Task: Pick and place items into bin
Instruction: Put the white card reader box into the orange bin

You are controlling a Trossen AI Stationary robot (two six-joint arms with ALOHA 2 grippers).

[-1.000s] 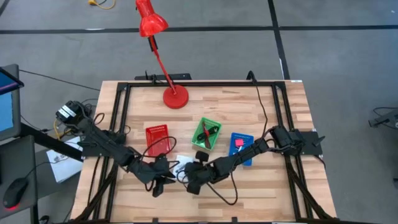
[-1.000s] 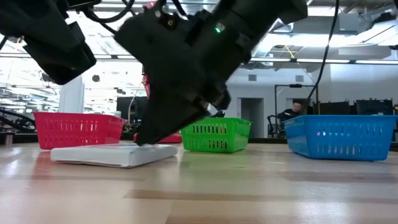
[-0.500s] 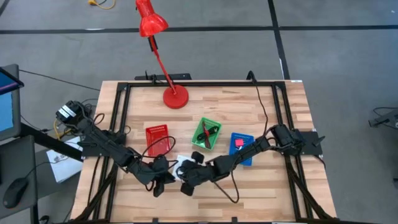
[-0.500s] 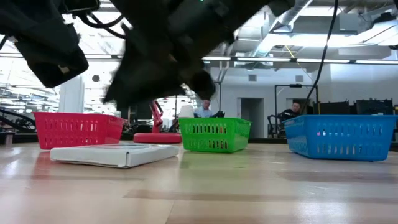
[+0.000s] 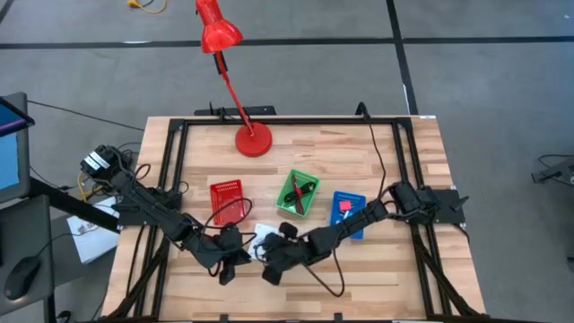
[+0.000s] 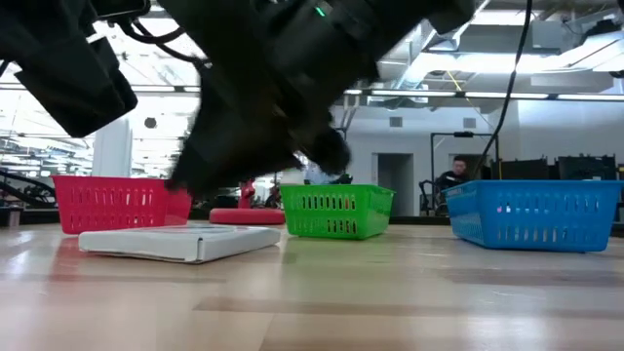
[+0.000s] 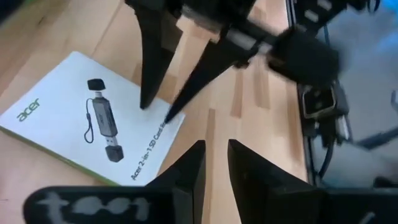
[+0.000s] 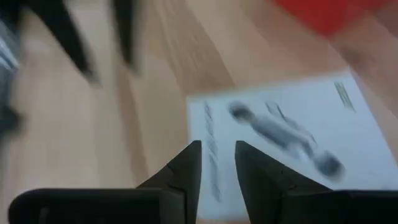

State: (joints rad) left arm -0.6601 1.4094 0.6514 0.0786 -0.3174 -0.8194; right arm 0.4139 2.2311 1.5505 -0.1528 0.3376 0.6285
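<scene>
Left hand low over the front of the counter, beside the near-left corner of the white card; fingers drawn almost together, a narrow slit between them, nothing held, tips just off the card's edge. Right hand close opposite, at the card's other front corner; fingers likewise nearly closed with a thin gap, empty, hovering at the card's near edge. From the left wrist view, the right hand's two dark fingers slightly spread and pointing down, with tips at the card's edge; touching or just above, could not be told.

Card lay flat on the counter in front of the red bin, well outside any bin. Printed on it: "acer" in green, a picture of a dark USB-style stick, and a line beginning "Acer 2-in-1 SD Card", the rest hidden. In the low view, appeared as a thin white slab.

Three bins stood in a row mid-counter: red bin with a dark cord looping across it, contents otherwise unclear; green bin held a black-and-red stick; blue bin held a pink block. Red desk lamp stood at the back.
</scene>
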